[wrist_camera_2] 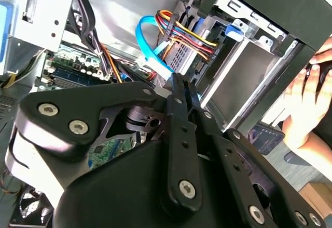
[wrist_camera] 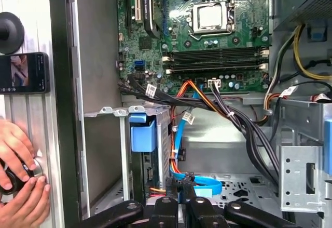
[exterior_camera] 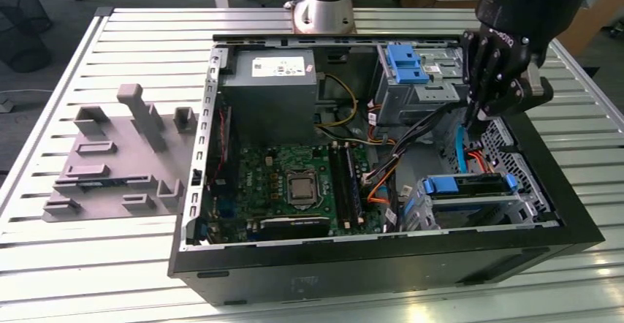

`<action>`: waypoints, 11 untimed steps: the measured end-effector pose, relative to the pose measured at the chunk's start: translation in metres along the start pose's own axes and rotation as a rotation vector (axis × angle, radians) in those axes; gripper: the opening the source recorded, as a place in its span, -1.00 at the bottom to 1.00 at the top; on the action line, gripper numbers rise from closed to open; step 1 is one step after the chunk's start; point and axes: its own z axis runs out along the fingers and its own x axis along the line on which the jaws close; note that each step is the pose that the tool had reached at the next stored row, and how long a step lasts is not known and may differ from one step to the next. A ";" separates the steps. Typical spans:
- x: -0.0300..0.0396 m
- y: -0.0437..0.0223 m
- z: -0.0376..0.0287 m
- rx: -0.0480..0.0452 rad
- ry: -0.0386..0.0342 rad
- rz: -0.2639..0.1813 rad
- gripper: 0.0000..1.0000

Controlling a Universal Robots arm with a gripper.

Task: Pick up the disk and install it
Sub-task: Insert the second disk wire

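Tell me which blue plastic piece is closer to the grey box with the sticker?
The upper blue piece in the exterior view, just across some wires from the grey box. The lower blue piece sits farther away.

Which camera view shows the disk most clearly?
The exterior view: the disk sits in its bay in the case, blue carrier frame up, top visible. The first wrist view shows its blue frame end; the second wrist view shows its bay side-on.

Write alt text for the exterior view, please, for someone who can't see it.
An open black computer case lies on a slatted metal table, with the robot's black gripper lowered inside near the exterior view's right wall, above a disk in a blue carrier seated in its bay. The green motherboard and grey power supply are exposed.
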 end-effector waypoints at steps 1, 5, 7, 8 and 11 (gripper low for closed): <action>-0.0001 0.0000 0.0007 0.0009 0.0037 0.000 -0.62; -0.0011 0.0002 0.0056 0.0048 0.0217 0.000 -0.49; -0.0012 0.0000 0.0061 0.0049 0.0220 0.001 -0.51; -0.0010 -0.0006 0.0063 0.0048 0.0213 0.000 -0.65; 0.0002 -0.0023 0.0070 0.0035 0.0016 0.001 -0.68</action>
